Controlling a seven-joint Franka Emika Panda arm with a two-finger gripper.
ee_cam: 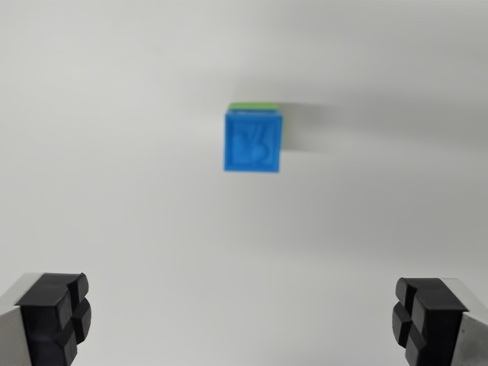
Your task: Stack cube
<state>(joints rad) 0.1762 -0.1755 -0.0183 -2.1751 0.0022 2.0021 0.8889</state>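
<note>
Gripper [240, 320] nearest camera: fingers wide apart, holding nothing. White tabletop [114, 152] below. Blue cube [253, 142] at centre, sitting on green cube [255, 106], only green edge showing. Stack looks done; next move likely retreat clear, no contact.

Blue cube [254, 142] with embossed mark, green cube [255, 106], white table [114, 152]

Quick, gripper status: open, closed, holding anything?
Gripper: open, fingers wide apart, holding nothing; the blue cube sits clear of it on the green cube.
</note>
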